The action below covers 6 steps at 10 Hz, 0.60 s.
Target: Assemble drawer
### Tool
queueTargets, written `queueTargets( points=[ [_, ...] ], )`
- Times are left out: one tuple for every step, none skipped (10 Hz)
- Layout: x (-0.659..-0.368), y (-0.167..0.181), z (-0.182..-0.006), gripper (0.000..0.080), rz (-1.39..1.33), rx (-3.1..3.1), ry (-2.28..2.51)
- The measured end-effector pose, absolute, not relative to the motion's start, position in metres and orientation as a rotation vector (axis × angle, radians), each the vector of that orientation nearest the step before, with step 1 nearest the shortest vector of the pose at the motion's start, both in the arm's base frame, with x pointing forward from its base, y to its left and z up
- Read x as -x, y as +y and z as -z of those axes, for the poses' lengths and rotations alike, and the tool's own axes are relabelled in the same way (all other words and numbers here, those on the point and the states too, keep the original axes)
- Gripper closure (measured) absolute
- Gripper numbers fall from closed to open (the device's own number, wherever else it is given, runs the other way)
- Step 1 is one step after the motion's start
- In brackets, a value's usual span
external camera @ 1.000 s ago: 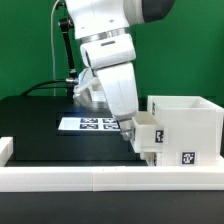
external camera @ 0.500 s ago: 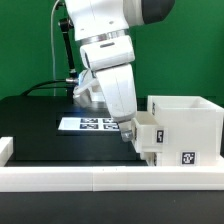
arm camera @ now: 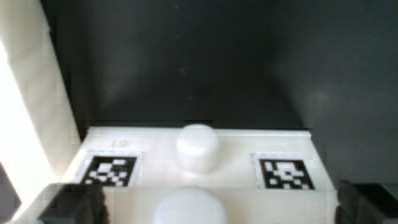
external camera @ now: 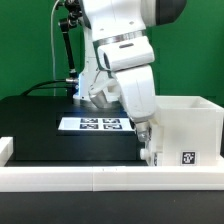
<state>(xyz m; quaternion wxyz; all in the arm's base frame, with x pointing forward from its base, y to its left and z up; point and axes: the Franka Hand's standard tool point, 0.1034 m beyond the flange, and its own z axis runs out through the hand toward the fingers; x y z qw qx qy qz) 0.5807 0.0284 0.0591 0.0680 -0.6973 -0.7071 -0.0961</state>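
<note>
Exterior view: you see the drawer on the worktop at that view's right, the pincer against its open side. Wrist view shows a tagged tray; pincer is open.

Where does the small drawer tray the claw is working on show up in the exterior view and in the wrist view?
Exterior view: the tray is mostly hidden behind the claw, against the housing on the side toward the exterior view's left, just behind the white rail.
Wrist view: the tray is at the bottom edge, with the claw's fingers flanking its larger rounded knob.
Shared landmark: the black table.
</note>
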Motion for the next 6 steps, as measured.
queueTargets(
  points=[
    [-0.581,0.032,-0.059,0.0151,0.285,2.099,-2.134],
    [-0.581,0.033,-0.059,0.0151,0.284,2.101,-2.131],
    [-0.580,0.033,-0.059,0.0151,0.281,2.104,-2.126],
    [-0.580,0.033,-0.059,0.0151,0.280,2.105,-2.124],
    [-0.581,0.031,-0.059,0.0151,0.278,2.106,-2.123],
    [-0.582,0.023,-0.060,0.0151,0.274,2.117,-2.115]
  ],
)
